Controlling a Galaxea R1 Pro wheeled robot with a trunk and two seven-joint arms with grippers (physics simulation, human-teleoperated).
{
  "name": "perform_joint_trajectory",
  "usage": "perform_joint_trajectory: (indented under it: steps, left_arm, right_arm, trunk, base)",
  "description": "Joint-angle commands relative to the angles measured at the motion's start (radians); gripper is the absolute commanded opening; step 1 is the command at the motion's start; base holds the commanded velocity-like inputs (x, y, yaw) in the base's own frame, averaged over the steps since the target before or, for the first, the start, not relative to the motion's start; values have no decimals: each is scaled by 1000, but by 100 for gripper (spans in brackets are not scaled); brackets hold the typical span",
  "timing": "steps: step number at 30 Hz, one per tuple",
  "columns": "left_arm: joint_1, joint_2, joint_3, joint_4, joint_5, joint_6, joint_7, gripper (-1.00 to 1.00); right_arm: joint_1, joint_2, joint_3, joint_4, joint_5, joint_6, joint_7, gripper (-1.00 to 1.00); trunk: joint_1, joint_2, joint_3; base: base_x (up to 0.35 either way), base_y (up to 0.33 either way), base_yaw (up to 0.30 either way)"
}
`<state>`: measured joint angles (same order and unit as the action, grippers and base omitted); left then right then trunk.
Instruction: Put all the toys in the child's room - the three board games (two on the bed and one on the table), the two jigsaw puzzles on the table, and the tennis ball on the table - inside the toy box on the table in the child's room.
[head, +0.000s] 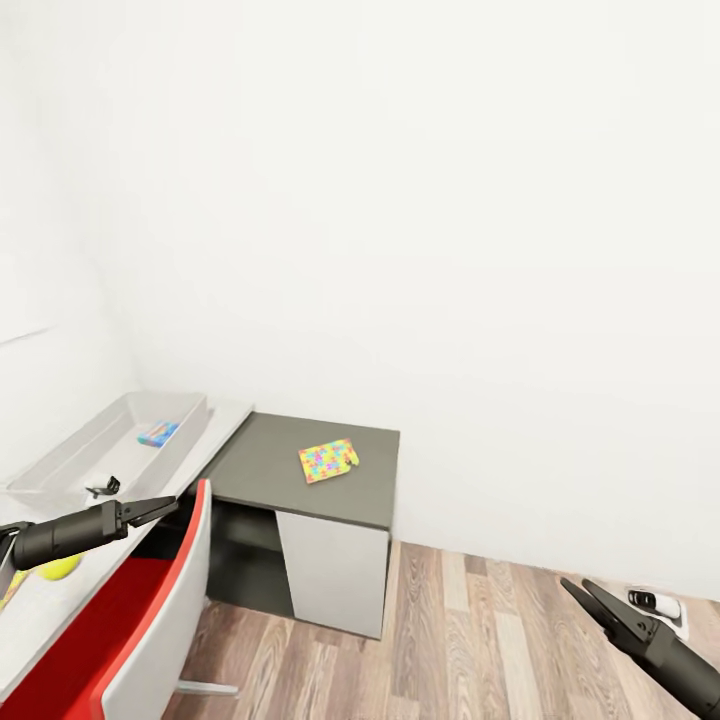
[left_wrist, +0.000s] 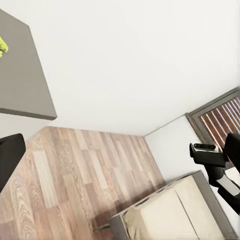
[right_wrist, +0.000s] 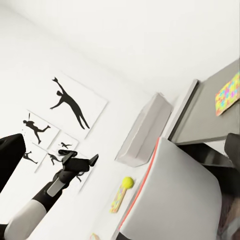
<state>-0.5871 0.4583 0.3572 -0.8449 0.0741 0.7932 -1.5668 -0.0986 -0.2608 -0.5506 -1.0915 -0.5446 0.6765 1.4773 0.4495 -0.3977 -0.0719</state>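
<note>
I have the base parked at the corner of the worktop (head: 300, 480), beside a red-and-white chair (head: 150, 620) that stands between me and the pale upper section.

**State of the claws.** The left claw (head: 160, 509) hangs over the near end of the pale worktop, its two fingers wide open with nothing between them. The right claw (head: 585, 596) hangs low over the wood-plank floor (head: 480, 640), well apart from the worktop, fingers wide open and empty.

**Location of task items.**
- The toy box (head: 60, 465) sits on the pale section against the wall and already holds one blue board game (head: 158, 433).
- The tennis ball (head: 58, 568) lies on the pale top just below the left arm. In the right wrist view it rests just beside a second jigsaw puzzle (right_wrist: 118, 199).
- One jigsaw puzzle (head: 328, 460) lies flat on the dark lower section, well apart from the box.
- The bed (left_wrist: 170, 215) shows in the left wrist view; I cannot tell whether any board games lie on it.

**Procedure for the step in hand.** I judge the ball to be the nearest pick for the left claw.
1. Keep the fingers open wider than the ball before descending.
2. Come down vertically, centred, so the ball is not nudged away.
3. Close gently; a ball squeezed off-centre may pop out.
4. Lift clear of the box's sloping side before carrying across.
</note>
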Motion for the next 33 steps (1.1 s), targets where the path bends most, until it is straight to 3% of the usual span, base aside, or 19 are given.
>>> perform_joint_trajectory:
  steps: [1, 16, 24, 33]
  left_arm:
    - [0, 0, 0, 0, 0, 11, -4, 100]
    - [0, 0, 0, 0, 0, 11, -4, 100]
    - [0, 0, 0, 0, -1, 11, -4, 100]
    - [0, -2, 0, 0, -1, 11, -4, 100]
  right_arm:
    - [-1, 0, -1, 0, -2, 11, 2, 100]
    - [-1, -2, -13, 1, -2, 13, 3, 100]
    - [-1, -1, -41, 1, -2, 16, 2, 100]
    - [-1, -4, -46, 10, -3, 17, 1, 100]
  trunk:
    - [0, -2, -2]
    - [0, -2, 6]
    - [0, -2, 10]
    - [0, -2, 14]
  base:
    - [-98, 0, -275]
    - [-146, 0, -275]
    - [-235, 0, -275]
    - [-268, 0, -275]
